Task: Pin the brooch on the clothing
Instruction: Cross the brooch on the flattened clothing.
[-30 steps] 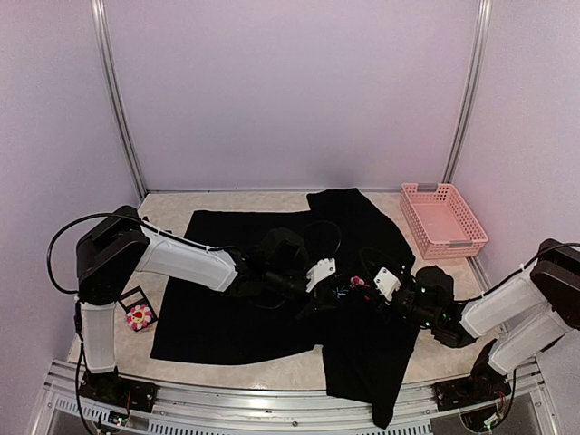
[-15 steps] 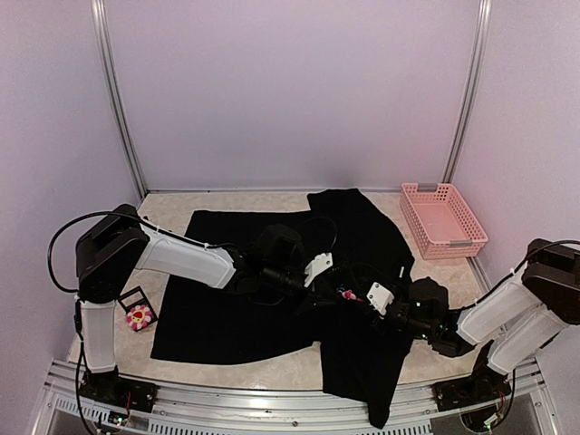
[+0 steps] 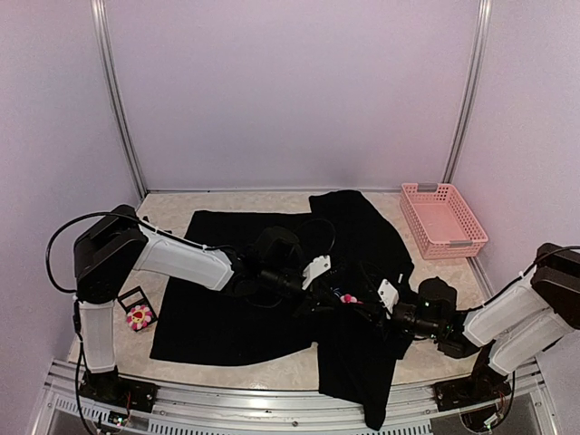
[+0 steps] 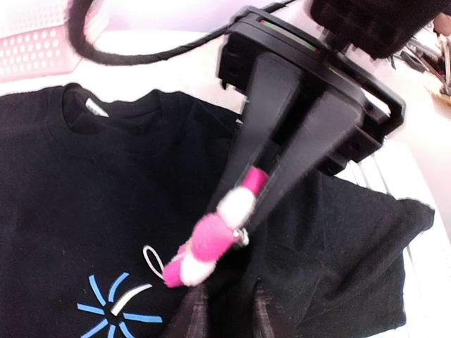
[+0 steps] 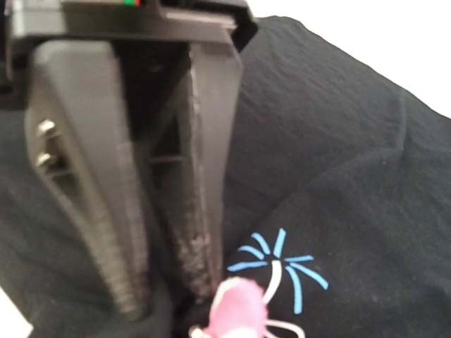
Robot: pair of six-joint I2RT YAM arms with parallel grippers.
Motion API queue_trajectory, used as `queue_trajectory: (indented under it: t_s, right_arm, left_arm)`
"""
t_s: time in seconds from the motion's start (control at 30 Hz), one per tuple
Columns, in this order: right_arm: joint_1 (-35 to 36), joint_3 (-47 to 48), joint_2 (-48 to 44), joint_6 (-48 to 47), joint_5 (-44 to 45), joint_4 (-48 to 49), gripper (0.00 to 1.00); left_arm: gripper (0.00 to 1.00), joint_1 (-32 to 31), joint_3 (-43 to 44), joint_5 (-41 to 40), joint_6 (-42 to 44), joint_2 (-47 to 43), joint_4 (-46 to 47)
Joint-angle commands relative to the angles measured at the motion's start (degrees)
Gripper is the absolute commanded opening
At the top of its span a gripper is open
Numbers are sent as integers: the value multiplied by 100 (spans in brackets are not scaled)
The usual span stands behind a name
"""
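Observation:
The clothing (image 3: 227,272), a black T-shirt, lies spread on the table, bunched at the middle, and its blue starburst mark (image 4: 113,303) shows in both wrist views. My right gripper (image 3: 360,301) is shut on the brooch (image 3: 347,297), a pink and white plush flower (image 4: 211,239) held edge-on just above the cloth beside the starburst (image 5: 278,264). A metal clasp shows on its back. My left gripper (image 3: 328,288) is right next to it from the left, low on the shirt. Its fingers (image 4: 190,317) stand slightly apart, with a raised fold of black cloth between them.
A second flower brooch (image 3: 139,315) lies in a small black tray at the left edge of the table. A pink basket (image 3: 442,217) stands at the back right. A sleeve of the shirt hangs over the front table edge (image 3: 372,412).
My right gripper has carried the brooch left and down to the chest fold. My left gripper's fingers have parted a little; that arm has hardly moved.

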Motion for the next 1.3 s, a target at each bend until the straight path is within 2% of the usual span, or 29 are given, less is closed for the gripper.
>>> queue_trajectory:
  t_s: [0.0,0.17,0.37,0.53,0.83,1.0,1.27]
  right_arm:
    - [-176,-39,-319,323,-479,222,0]
    - [-345,-10,-559,524,-562,185,0]
    - [-441,-78,-516,993,-860,478,0]
    - [-447,18,-226,1406,-1038,711,0]
    - [-444,198,323,1824,-1321,1392,0]
    - [-390,461,400,1819,-1291,1105,0]
    - [-388,660,386,2060,-1349,1275,0]
  left_arm:
    - [27,-31,-215,40,133,-453,158]
    - [31,-34,-219,-141,74,-689,-106]
    - [34,-112,-574,-457,-41,-888,80]
    - [28,-153,-383,-518,-144,-547,34]
    - [2,-208,-214,-616,-565,-159,383]
    - [0,-218,-162,-637,-606,-53,348]
    - [0,-226,-110,-660,-620,61,301]
